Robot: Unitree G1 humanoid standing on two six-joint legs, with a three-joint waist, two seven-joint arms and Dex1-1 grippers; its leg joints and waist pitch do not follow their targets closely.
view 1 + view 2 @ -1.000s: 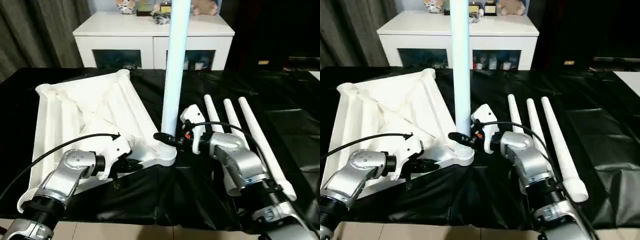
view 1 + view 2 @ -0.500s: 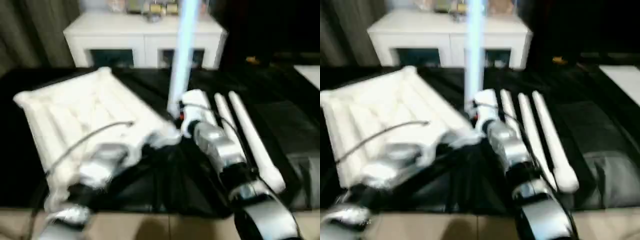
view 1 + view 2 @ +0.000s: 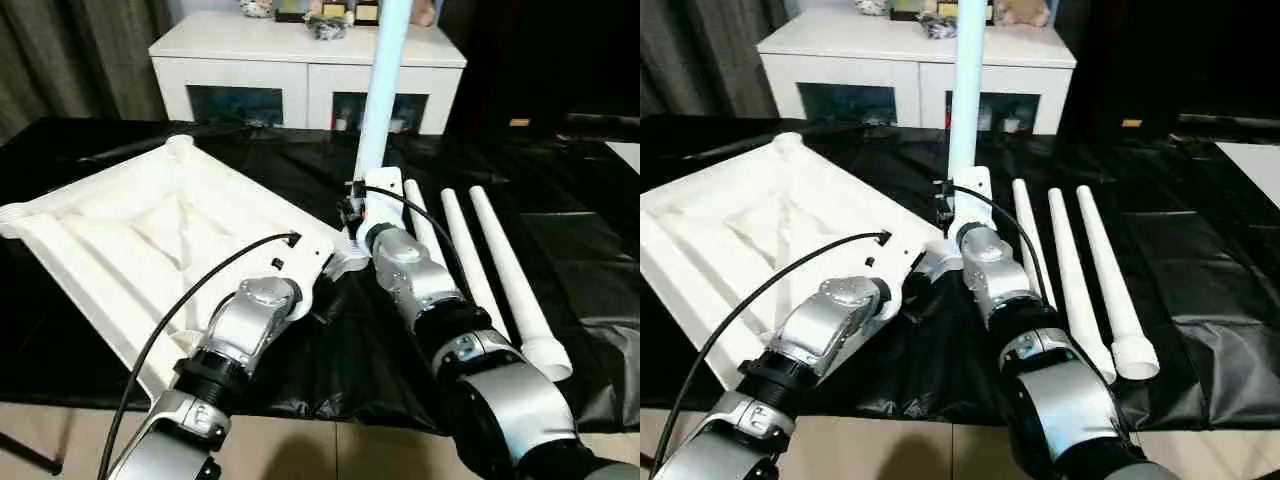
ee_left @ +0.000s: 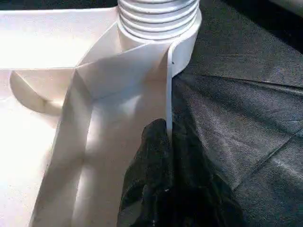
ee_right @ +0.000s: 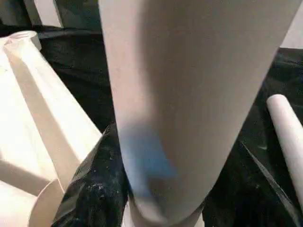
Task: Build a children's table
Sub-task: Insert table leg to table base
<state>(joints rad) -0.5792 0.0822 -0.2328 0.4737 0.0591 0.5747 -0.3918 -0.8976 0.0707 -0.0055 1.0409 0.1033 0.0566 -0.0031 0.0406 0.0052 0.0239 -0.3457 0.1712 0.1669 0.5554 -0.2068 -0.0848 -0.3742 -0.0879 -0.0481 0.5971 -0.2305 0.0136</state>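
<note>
Tabletop (image 3: 150, 240) lies ribbed side up on the black-covered table (image 3: 560, 260), toward its left edge, exposing corner sockets. My left gripper (image 4: 166, 142) pinches the rim closed to steady it; my right gripper (image 3: 352, 212) clasps the one upright leg (image 3: 380, 100) at the near socket. Three spare legs (image 3: 480, 270) lie right.

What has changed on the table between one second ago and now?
Both arms now stretch forward along the tabletop, where a second ago they were bent in from the sides. The tabletop looks turned, though the camera has shifted too. Unchanged: the right gripper holds the upright leg in its corner socket, the left gripper pinches the tabletop's edge beside it, and three loose legs lie on the black cloth.
</note>
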